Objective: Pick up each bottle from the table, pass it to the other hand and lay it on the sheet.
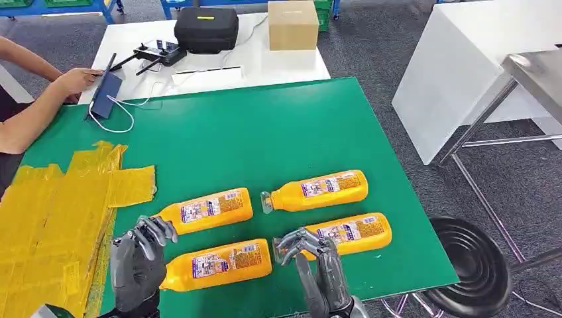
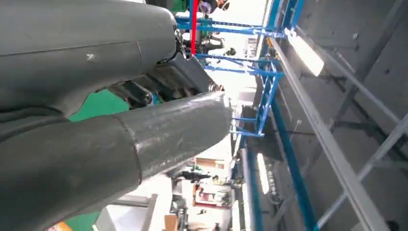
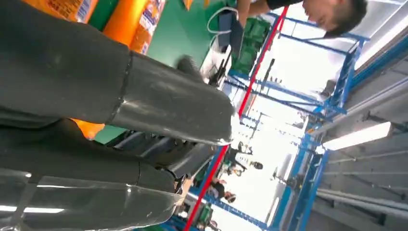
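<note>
Four orange bottles lie on green tabletop [image 1: 278,132], none yet on yellow sheet [image 1: 53,212] at your left. Right hand [image 1: 317,262] hovers by cap end of near-right bottle [image 1: 351,233], fingers curled but apart, holding nothing. Left hand [image 1: 140,255] sits beside near-left bottle [image 1: 219,264], fingers loosely bent, also empty. Pick one bottle; right hand looks best placed. Wrap around body, not slim neck. Lift level, meet left hand mid-air. Far bottles [image 1: 318,189] wait.
</note>
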